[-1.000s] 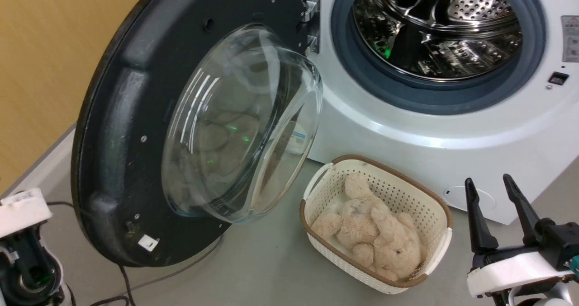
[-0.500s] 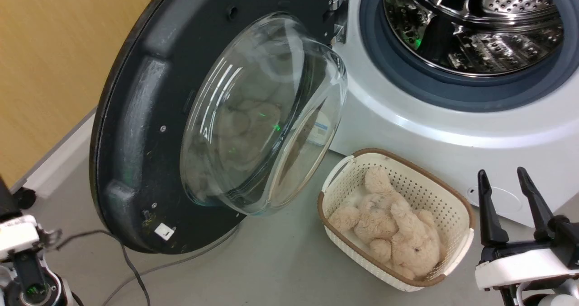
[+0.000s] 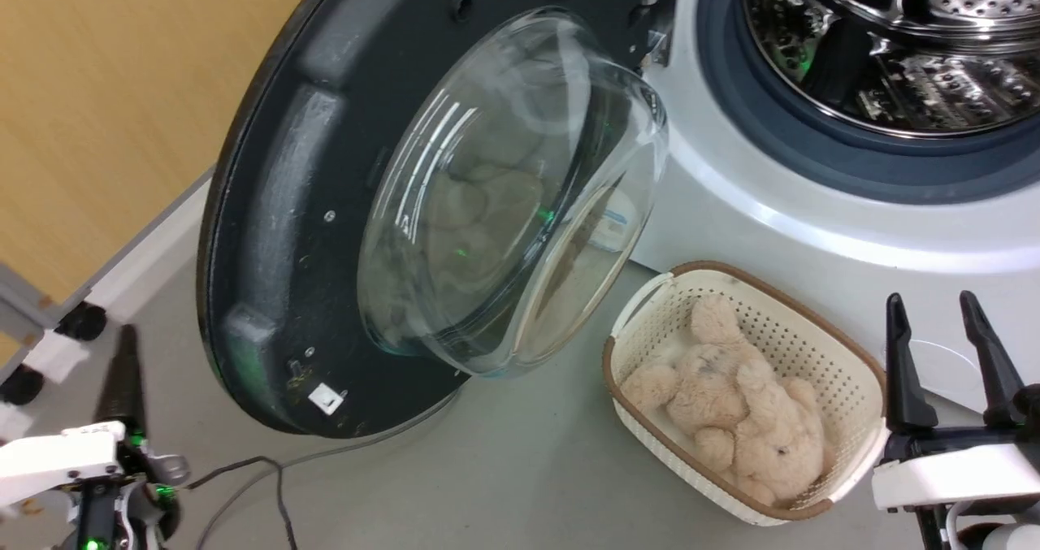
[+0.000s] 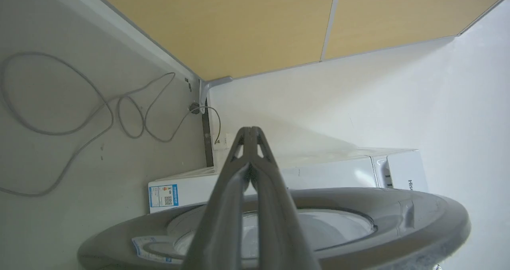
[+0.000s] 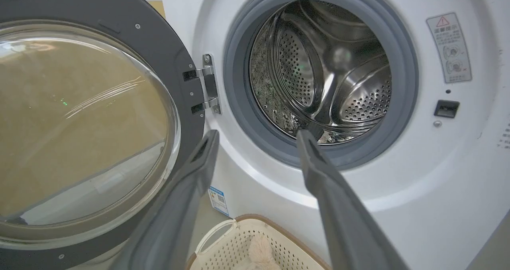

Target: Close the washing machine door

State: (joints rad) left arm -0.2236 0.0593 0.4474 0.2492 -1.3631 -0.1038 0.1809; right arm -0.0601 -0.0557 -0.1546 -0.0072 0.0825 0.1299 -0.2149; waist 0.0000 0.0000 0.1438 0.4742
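The washing machine door point(image 3: 276, 233) stands wide open, its matte black inner side and clear glass bowl point(image 3: 504, 192) facing me. Behind it to the right is the white washing machine point(image 3: 812, 233) with its steel drum point(image 5: 318, 70) exposed. My left gripper point(image 3: 126, 335) is shut on nothing at the lower left, fingers pointing up, left of the door's rim. In the left wrist view this gripper point(image 4: 250, 129) looks over the door's outer face point(image 4: 398, 222). My right gripper point(image 3: 930, 306) stands open and empty at the lower right, and the right wrist view shows it point(image 5: 258, 137) pointing at the drum opening.
A white basket point(image 3: 804, 331) holding a beige teddy bear point(image 3: 731, 404) sits on the floor in front of the washer, between the door and my right gripper. A grey cable point(image 3: 276, 485) trails under the door. A yellow wall point(image 3: 97, 87) and black castors point(image 3: 81, 322) are at the left.
The head camera has turned left, shifting the whole picture rightward. My left gripper has come down and turned so its shut fingers now point upward beside the door. The door's opening angle looks unchanged.
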